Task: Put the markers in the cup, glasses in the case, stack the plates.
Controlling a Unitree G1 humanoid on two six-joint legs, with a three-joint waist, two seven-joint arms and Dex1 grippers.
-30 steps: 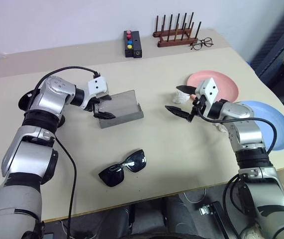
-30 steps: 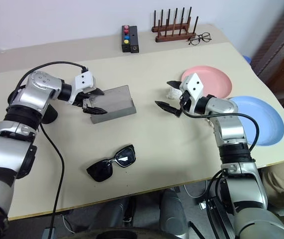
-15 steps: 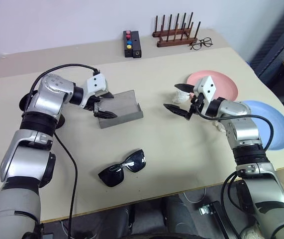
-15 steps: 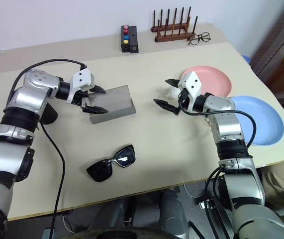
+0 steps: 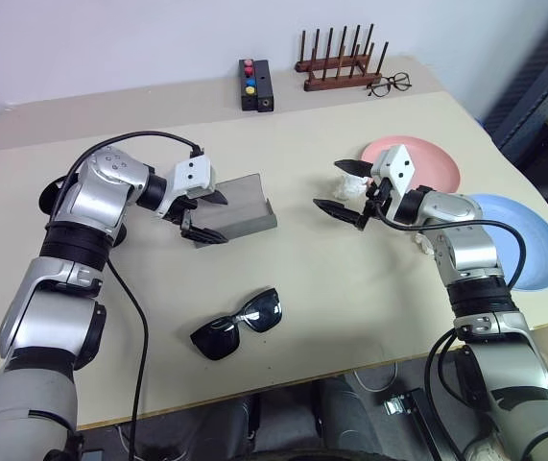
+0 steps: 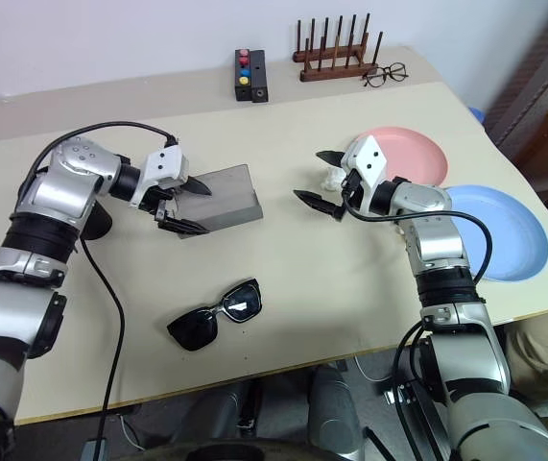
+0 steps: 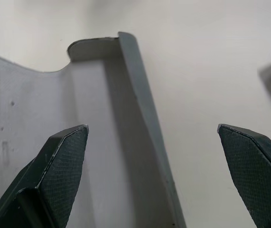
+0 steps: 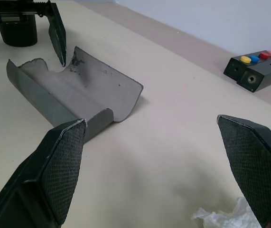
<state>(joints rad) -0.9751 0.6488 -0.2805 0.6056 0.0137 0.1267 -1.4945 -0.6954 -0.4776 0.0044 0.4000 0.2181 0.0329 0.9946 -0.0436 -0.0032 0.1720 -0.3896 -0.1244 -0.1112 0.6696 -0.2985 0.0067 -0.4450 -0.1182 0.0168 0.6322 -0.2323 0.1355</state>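
left pincer (image 5: 208,217) released, drawn back slightly off case (image 5: 240,204) edge; case lies open. right pincer (image 5: 341,190) released, idle. glasses (image 5: 237,325) near case, unplaced.

The left hand (image 5: 207,217) has drawn back slightly over the grey case (image 5: 240,204), tilting further downward.

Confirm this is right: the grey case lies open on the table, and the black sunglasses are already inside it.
Wrong on one count. The grey case does lie open, but the black sunglasses are on the table in front of it, not inside, as the left eye view shows.
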